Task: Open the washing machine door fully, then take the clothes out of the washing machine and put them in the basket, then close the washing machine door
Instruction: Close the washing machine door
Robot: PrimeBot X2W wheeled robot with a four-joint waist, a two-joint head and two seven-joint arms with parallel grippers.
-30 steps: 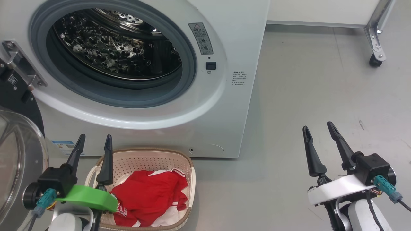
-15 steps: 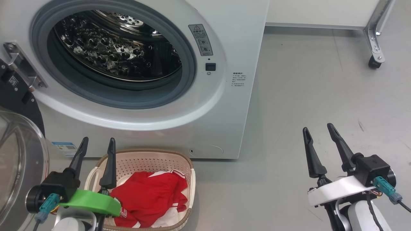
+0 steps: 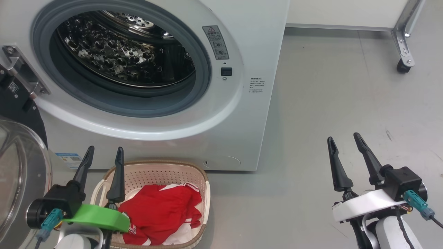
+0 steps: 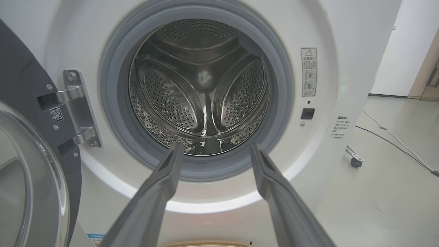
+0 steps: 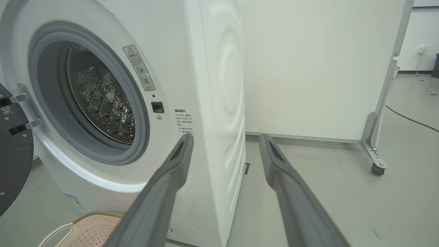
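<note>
Our left gripper and right gripper stand spread wide, empty. Just right of the left jaws, red white-trimmed clothes lie in the cream perforated plastic basket; beyond, the big white washing machine stands with its black-rimmed glass door open

Left gripper, right gripper: fingers apart.

A: Bright, even, diffuse light. Glare?
B: Sparkles across the drum, a sheen on the washing machine door. Soft shadow on the floor beside the washing machine.
A: Sharp?
B: Yes; wrist views bow at the edges.
</note>
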